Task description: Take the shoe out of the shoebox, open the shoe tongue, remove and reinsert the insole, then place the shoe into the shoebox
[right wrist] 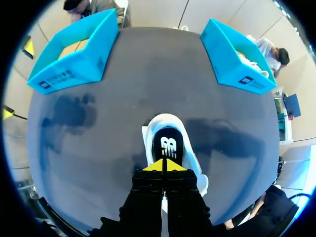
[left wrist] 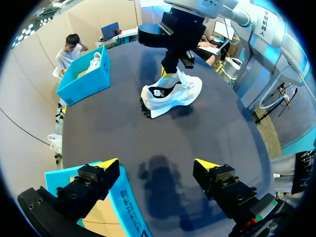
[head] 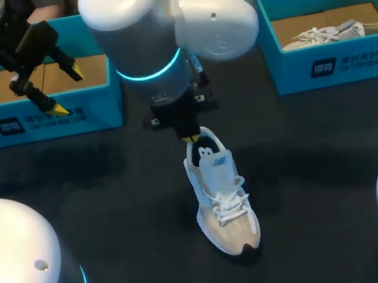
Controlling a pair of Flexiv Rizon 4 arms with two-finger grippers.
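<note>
I'm looking at a dark bench (head: 111, 198) with a rounded edge, and three things rest directly on it. A white shoe (head: 222, 198) stands on its sole near the middle, toe towards my side and heel towards the far edge. An open blue shoebox (head: 40, 121) sits at the far left. A second blue shoebox (head: 339, 62) sits at the far right. The two are well apart, and the shoe stands between them, closer to my side.

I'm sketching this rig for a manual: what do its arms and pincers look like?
Both arms have glossy white rounded shells with glowing cyan rings at the joints, as on the right arm. The left pincer and right pincer are black and blocky, with visible screws, each finger ending in a bright yellow wedge tip.
</note>
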